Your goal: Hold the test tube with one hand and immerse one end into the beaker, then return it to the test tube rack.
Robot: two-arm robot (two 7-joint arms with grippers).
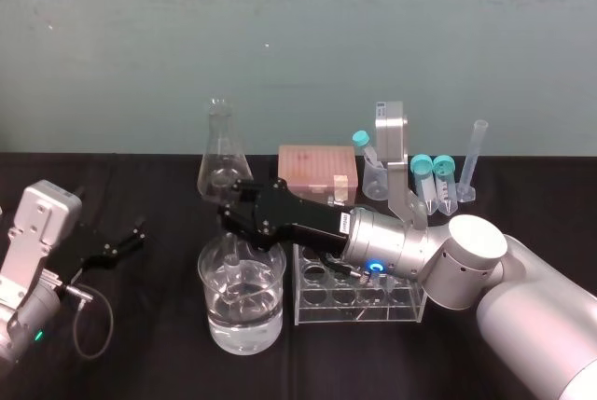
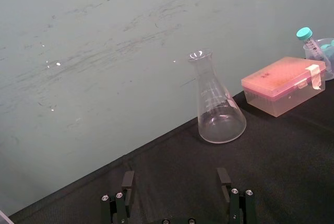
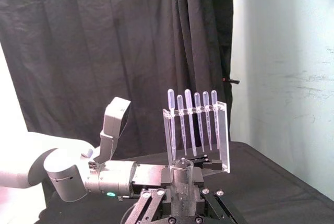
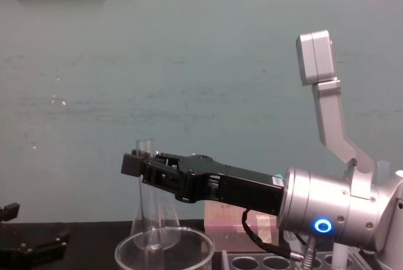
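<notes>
Right gripper (image 1: 233, 206), black with long fingers, has the test tube (image 3: 182, 183) pinched between its fingers. The tube's slim clear glass, no cap, with its lower end down inside the beaker (image 1: 216, 321). The beaker's wide, clear and part full of water, sitting just left of the pale see-through test tube rack (image 1: 359, 314), which has rows of round holes on top.

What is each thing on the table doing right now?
Wide clear glass beaker: upright, part full of clear liquid.
Long clear glass test tube: held, lower end inside the beaker.
Right black gripper: shut on the tube.
Left black gripper: open, empty.
Cone-shaped glass flask: upright, empty.
Pink plastic box: lid shut.
Pale plastic test tube rack: upright, front holes empty.
</notes>
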